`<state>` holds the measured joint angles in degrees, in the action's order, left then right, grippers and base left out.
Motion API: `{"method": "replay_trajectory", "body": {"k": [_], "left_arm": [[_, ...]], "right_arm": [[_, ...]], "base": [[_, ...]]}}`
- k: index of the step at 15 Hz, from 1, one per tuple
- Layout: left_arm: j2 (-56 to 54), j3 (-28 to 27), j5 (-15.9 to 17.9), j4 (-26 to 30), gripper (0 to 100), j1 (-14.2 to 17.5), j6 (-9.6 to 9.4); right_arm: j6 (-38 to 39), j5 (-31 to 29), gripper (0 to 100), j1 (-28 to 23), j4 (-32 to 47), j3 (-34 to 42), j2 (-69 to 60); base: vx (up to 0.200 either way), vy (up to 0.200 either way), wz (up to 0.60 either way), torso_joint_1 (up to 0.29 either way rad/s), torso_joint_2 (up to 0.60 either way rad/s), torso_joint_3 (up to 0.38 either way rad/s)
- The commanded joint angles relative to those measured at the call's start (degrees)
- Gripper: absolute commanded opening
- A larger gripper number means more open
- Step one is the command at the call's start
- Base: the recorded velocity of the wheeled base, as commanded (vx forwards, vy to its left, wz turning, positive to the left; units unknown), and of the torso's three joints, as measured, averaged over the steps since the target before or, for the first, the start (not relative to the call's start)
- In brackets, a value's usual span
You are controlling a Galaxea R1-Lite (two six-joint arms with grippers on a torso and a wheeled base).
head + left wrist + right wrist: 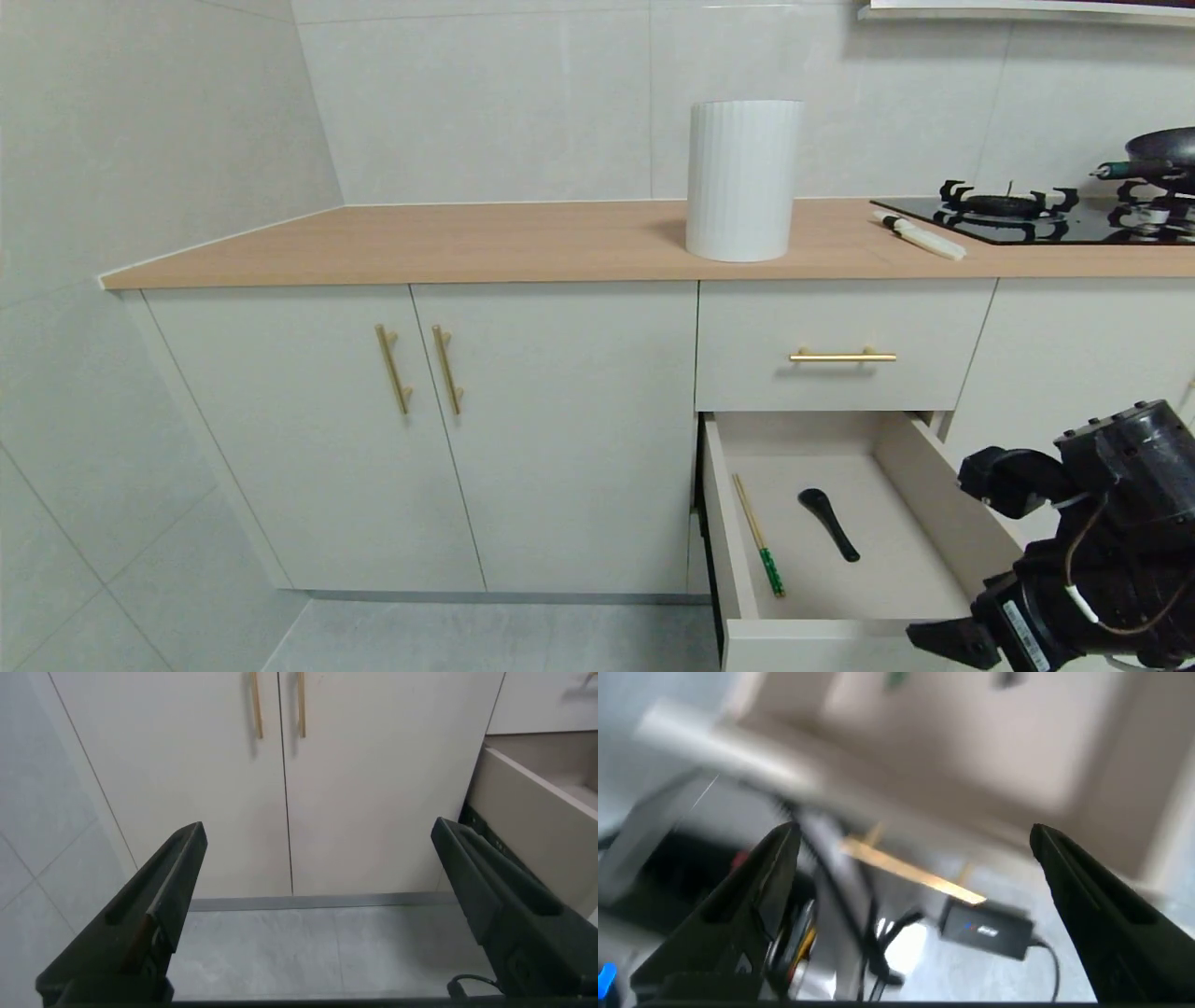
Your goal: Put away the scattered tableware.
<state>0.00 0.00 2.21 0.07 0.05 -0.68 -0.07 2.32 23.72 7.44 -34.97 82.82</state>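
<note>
well, lower drawer (934, 504) stands pulled out under the wooden countertop (467, 243). a pair of chopsticks (758, 537) with green ends lies inside along the drawer's left wall, green ends toward the front. a black spoon (829, 525) lies on the drawer floor near the middle, bowl toward the back, apart from the chopsticks. the upper drawer (840, 322) above is closed, with a gold bar handle.

on the countertop: a white ribbed canister (743, 179) upright. to its right a white stick-like utensil (920, 235) with a dark tip lies just beside the gas hob (1027, 219); i cannot tell what kind it is. a dark pan (1162, 149) sits on the far burner.

my right gripper (913, 845): fingers spread wide, nothing between them. the wrist view is blurred, showing a pale drawer edge and a gold bar. in the head view my right arm sits low by the open drawer's front right corner.

my left gripper (318, 833): fingers spread wide, empty, low in front of the double cabinet doors (280, 784), above the grey floor, with the open drawer's side off to one edge.
</note>
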Motion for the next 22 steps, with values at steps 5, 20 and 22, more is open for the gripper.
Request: {"method": "replay_trajectory", "body": {"k": [5, 20, 22], "left_arm": [[0.0, 0.0, -0.1, 0.0, 100, 0.0, -0.02], [0.0, 0.0, -0.1, 0.0, 100, 0.0, -0.02], [0.0, 0.0, -0.1, 0.0, 100, 0.0, -0.02]], "right_arm": [[-2.8, 0.4, 100, 7.9, 6.1, 1.6, 6.7], [17.7, -12.1, 100, 7.7, 5.9, -9.9, 24.1], [17.7, -13.4, 100, 6.8, 5.9, -12.5, 25.7]], "base": [[0.000, 0.000, 0.00, 0.000, 0.00, 0.000], [0.000, 0.000, 0.00, 0.000, 0.00, 0.000], [0.000, 0.000, 0.00, 0.000, 0.00, 0.000]]}}
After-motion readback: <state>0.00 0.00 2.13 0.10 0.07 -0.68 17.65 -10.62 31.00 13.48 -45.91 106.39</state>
